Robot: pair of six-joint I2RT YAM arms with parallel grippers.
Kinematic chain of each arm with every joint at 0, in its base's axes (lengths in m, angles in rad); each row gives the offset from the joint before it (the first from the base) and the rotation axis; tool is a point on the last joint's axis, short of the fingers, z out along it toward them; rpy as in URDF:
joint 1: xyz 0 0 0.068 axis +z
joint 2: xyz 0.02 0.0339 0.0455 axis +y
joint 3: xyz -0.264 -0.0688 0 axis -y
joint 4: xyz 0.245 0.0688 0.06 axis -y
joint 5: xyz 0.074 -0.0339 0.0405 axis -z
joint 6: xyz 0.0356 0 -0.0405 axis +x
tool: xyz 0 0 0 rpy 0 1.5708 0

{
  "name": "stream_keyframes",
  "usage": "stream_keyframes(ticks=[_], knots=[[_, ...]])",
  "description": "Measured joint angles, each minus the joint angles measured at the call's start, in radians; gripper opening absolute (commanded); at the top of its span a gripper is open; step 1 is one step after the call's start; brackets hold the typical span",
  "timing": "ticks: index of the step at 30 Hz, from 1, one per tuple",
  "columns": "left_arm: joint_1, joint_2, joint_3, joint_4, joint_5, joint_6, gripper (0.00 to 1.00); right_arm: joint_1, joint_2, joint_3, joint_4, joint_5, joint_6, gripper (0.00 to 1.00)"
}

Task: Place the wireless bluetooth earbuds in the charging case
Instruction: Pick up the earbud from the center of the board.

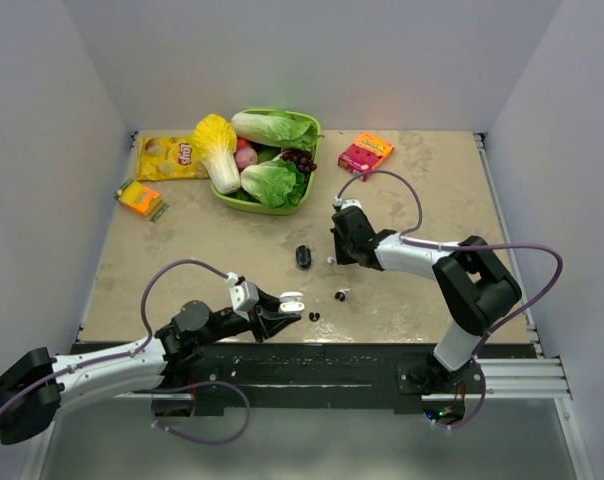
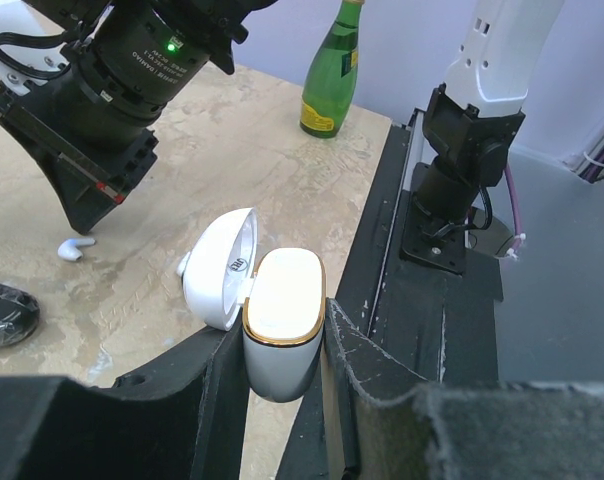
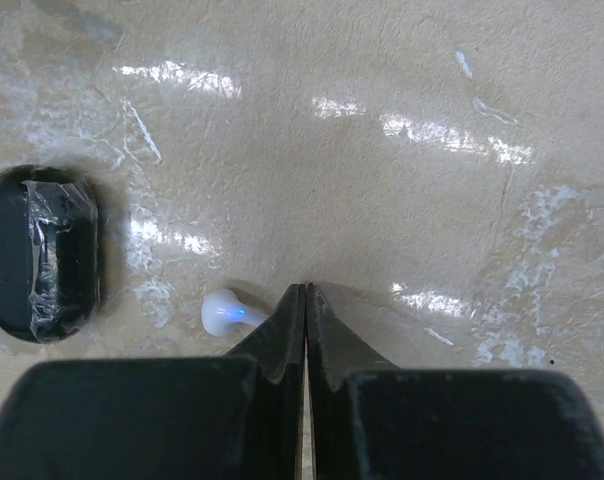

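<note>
Left pincer: grasping the open charging case at the desk's near edge.
Right pincer: clenched on nothing, tips down.
White earbud: just beside those tips, outside them.
Risk: lifting likely leaves it behind; a sideways drag could flick it away.

Left arm: lying low along the near edge, reaching toward 2 o'clock.
Left pincer: clamping partway closed on the charging case, one finger on each side.
Right arm: bending at the elbow, forearm stretching toward 10 o'clock.
Right pincer: pointing down at the surface, jaws pressing fully together.
</note>
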Motion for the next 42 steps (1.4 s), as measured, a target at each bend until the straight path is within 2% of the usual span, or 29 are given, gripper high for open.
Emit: stream_keyframes(ticks=[18, 28, 31, 32, 35, 42], knots=[[-0.007, 0.037, 0.0, 0.027, 0.0, -0.012, 0.0, 0.029, -0.026, -0.055, 0.05, -0.032, 0.014, 0.0], [-0.013, 0.037, 0.0, 0.034, 0.0, -0.018, 0.0, 0.057, -0.047, -0.063, 0.01, -0.015, 0.043, 0.0], [-0.013, 0.035, 0.0, 0.033, -0.001, -0.018, 0.0, 0.057, -0.074, -0.062, -0.04, 0.014, 0.055, 0.16], [-0.013, 0.033, 0.0, 0.032, -0.001, -0.018, 0.0, 0.057, -0.085, -0.061, -0.057, 0.021, 0.058, 0.26], [-0.013, 0.027, 0.0, 0.032, -0.004, -0.018, 0.0, 0.057, -0.133, -0.041, -0.11, 0.036, 0.068, 0.42], [-0.014, 0.028, 0.0, 0.034, -0.008, -0.018, 0.0, 0.057, -0.099, 0.1, -0.134, -0.012, 0.115, 0.46]])
